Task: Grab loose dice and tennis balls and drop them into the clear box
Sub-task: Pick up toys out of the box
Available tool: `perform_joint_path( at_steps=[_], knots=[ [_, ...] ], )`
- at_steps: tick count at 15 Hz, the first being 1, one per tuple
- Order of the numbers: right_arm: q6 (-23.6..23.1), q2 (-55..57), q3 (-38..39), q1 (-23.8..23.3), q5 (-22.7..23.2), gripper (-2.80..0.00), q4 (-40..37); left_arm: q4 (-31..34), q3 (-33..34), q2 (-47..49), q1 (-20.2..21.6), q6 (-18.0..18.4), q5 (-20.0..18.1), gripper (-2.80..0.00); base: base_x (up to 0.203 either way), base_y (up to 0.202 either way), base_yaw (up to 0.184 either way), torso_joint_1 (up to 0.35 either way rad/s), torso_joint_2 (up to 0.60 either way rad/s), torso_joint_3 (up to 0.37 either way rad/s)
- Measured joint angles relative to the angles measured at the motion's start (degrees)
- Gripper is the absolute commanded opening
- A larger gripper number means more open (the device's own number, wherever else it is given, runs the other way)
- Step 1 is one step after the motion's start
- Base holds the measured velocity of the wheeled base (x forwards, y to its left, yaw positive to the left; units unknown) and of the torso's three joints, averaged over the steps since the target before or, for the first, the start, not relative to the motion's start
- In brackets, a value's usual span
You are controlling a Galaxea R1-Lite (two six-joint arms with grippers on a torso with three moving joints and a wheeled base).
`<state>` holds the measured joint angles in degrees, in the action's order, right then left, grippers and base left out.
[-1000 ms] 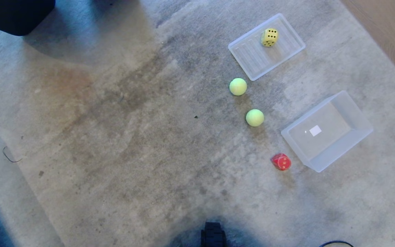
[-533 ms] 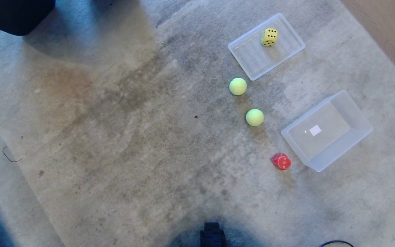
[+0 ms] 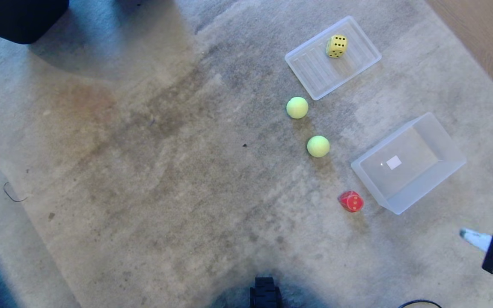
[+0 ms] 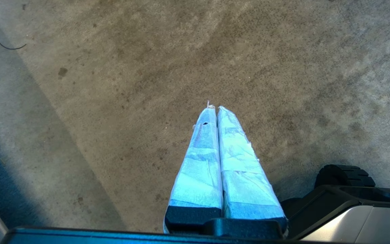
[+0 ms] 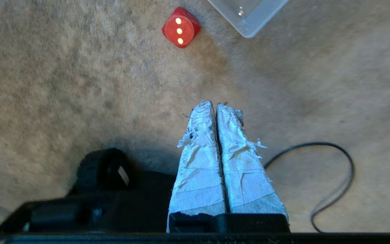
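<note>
The dice and tennis balls all sit on the right half of the carpet (image 3: pixel 144 179), so the whole left half is wide open room; only a dark object (image 3: pixel 15 17) fills the far left corner. Going rightward, the two tennis balls come first, one (image 3: pixel 297 107) farther off and one (image 3: pixel 318 146) nearer, loose on the pile. Just past the far ball lies the flat ribbed lid (image 3: pixel 310 72) with the yellow die (image 3: pixel 337 46) on it near its far end. The red die (image 3: pixel 351 201) sits just beside the near left corner of the clear box (image 3: pixel 422 188), not touching as far as one can tell. The box holds nothing but its white label (image 3: pixel 393 162). Bare wood floor (image 3: pixel 486 38) runs along the carpet's far right edge.

The right gripper (image 3: pixel 464 234) pokes in at the right edge, well apart from the box, tips pressed together on nothing. The right wrist view adds a black cable (image 5: pixel 333 176) looping on the carpet. The left gripper (image 4: pixel 214 107) shows only in its own wrist view, fingers together, empty, over bare carpet.
</note>
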<state>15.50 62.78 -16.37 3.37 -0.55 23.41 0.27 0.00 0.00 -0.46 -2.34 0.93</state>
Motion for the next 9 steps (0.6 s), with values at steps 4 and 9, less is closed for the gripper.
perform_joint_path(
  at_steps=[4,9],
  knots=[
    [6.62,21.02,-4.60,3.95,1.13,-2.80,15.06,-0.03,0.00,0.00,0.05,-0.01,0.01,-2.80,0.000,0.000,0.000,0.000,0.00,0.000],
    [11.42,37.16,-9.40,7.82,7.22,0.00,24.38,-0.02,0.00,0.00,0.05,0.02,0.01,-2.80,0.000,0.000,0.000,0.000,0.00,0.000]
  ],
)
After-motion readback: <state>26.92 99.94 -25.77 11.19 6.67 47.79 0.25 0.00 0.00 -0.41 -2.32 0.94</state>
